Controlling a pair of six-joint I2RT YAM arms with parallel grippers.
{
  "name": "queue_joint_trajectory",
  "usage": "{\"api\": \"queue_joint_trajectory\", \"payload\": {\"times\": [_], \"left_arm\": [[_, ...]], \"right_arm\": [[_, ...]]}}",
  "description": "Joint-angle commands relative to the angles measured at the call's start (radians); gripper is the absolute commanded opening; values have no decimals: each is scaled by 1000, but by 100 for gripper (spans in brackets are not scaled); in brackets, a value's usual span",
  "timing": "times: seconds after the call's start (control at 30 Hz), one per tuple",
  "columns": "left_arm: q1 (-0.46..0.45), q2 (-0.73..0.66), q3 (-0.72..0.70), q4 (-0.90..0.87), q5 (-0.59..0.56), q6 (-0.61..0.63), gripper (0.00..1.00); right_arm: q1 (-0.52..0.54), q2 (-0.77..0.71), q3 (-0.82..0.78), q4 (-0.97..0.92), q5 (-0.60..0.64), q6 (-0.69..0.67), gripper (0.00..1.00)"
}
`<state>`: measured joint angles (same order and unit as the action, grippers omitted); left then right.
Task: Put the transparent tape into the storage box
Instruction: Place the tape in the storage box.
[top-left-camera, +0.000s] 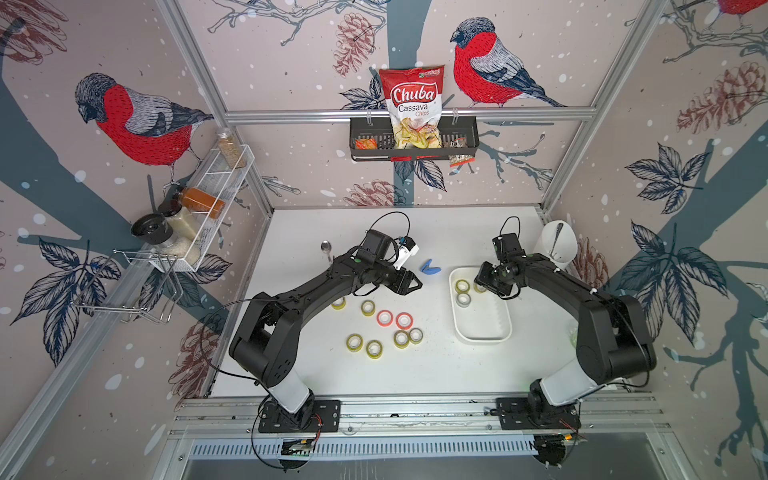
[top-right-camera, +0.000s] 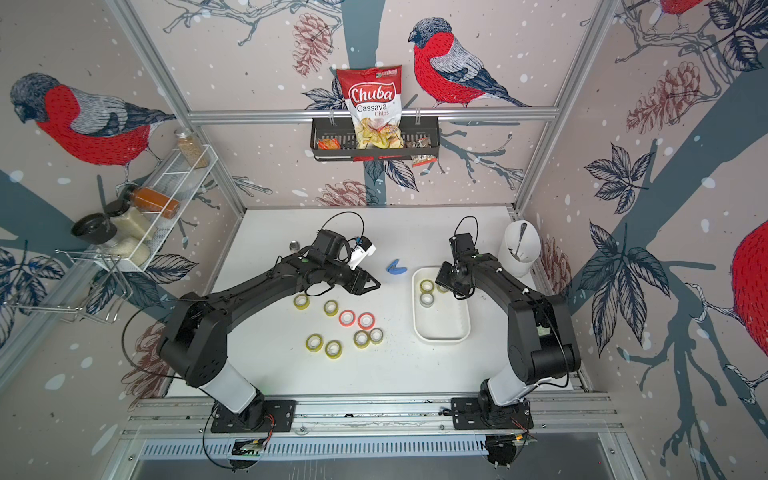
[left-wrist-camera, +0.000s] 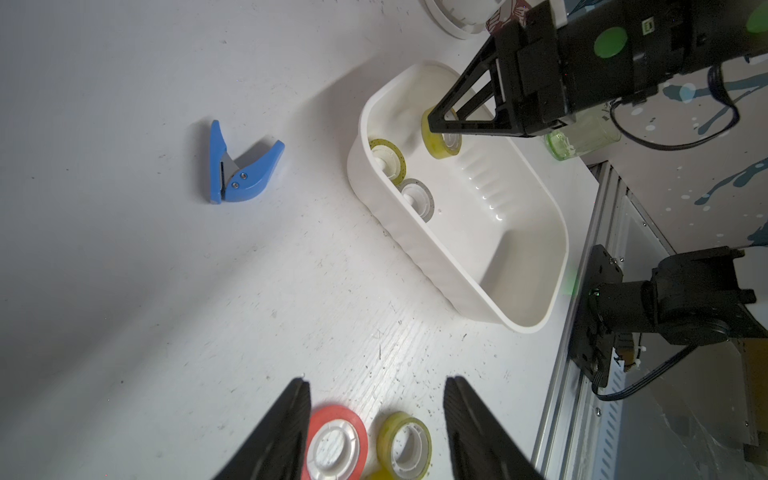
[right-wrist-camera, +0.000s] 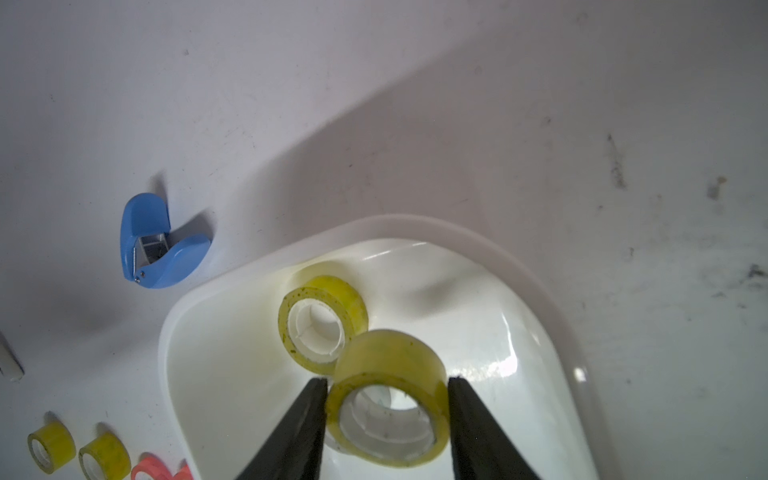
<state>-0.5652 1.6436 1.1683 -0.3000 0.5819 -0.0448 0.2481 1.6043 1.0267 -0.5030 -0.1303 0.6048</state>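
Note:
The storage box (top-left-camera: 482, 338) is a shallow white tub at the table's right. My right gripper (right-wrist-camera: 387, 380) is shut on a yellowish transparent tape roll (right-wrist-camera: 390, 374) and holds it tilted just above the floor at the box's far end (left-wrist-camera: 399, 232). The held roll (left-wrist-camera: 440, 143) hangs between the black fingers. Two more rolls lie in the box, one yellowish (top-left-camera: 462, 286) and one greyish (top-left-camera: 463, 299). My left gripper (left-wrist-camera: 377, 380) is open above the table, over a red roll (left-wrist-camera: 336, 444) and a yellowish roll (left-wrist-camera: 405, 444). Several yellowish rolls (top-left-camera: 374, 348) lie at the table's middle.
Two red rolls (top-left-camera: 385, 318) lie among the yellowish ones. A blue hole punch (top-left-camera: 429, 267) sits between the grippers. A tall white cup (top-left-camera: 557, 245) with a utensil stands behind the box. A spoon (top-left-camera: 326, 247) lies at the back left.

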Motion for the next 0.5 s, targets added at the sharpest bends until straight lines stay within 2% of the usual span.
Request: {"api": "queue_joint_trajectory", "payload": {"times": [0.0, 0.47], "left_arm": [[-4, -7, 8, -4, -5, 13, 57], [-4, -6, 9, -6, -3, 14, 57]], "right_arm": [[-1, 36, 22, 19, 16, 2, 51], [-5, 128, 71, 30, 24, 15, 53]]}}
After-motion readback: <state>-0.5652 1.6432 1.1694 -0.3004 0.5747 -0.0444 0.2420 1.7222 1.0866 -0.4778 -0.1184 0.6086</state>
